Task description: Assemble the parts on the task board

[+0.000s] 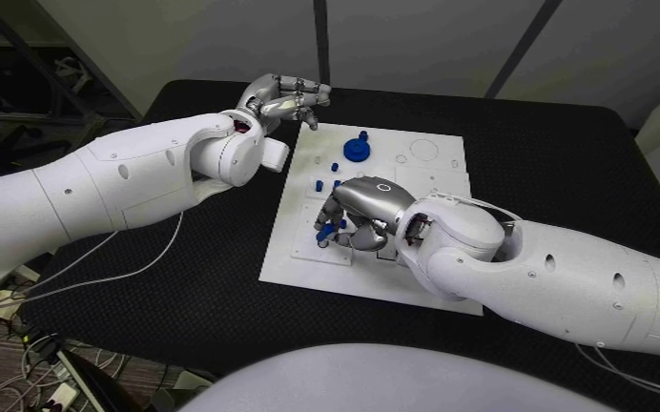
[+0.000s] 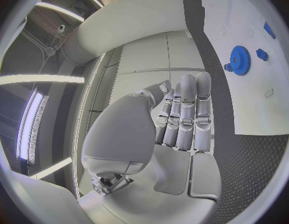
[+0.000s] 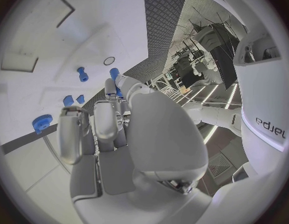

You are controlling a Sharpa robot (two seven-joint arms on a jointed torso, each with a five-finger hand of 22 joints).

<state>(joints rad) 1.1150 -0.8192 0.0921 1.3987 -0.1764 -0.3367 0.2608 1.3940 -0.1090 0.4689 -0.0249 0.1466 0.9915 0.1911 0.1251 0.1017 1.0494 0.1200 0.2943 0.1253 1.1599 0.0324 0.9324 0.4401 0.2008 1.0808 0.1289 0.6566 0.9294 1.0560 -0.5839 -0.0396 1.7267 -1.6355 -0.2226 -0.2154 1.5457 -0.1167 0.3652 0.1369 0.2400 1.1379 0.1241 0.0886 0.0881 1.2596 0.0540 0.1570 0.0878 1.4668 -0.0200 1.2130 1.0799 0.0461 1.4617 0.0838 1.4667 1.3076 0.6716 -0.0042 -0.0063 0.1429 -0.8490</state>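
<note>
The white task board (image 1: pixel 429 175) lies mid-table. On its far part stands a blue gear (image 1: pixel 358 151) (image 2: pixel 239 59) (image 3: pixel 41 122), with small blue pegs (image 1: pixel 335 166) (image 3: pixel 82 73) just nearer me. My right hand (image 1: pixel 360 210) (image 3: pixel 113 129) hovers low over the board's near-left part and pinches a small blue part (image 1: pixel 326 233) (image 3: pixel 114 74) at its fingertips. My left hand (image 1: pixel 286 99) (image 2: pixel 179 119) is raised beside the board's far-left corner, its fingers curled together around nothing.
The black table (image 1: pixel 550 145) surrounds the board. Round recesses (image 1: pixel 423 150) mark the board's far right. Cables (image 1: pixel 83 269) hang off the table's left edge. My right forearm (image 1: pixel 550 274) crosses the board's right edge.
</note>
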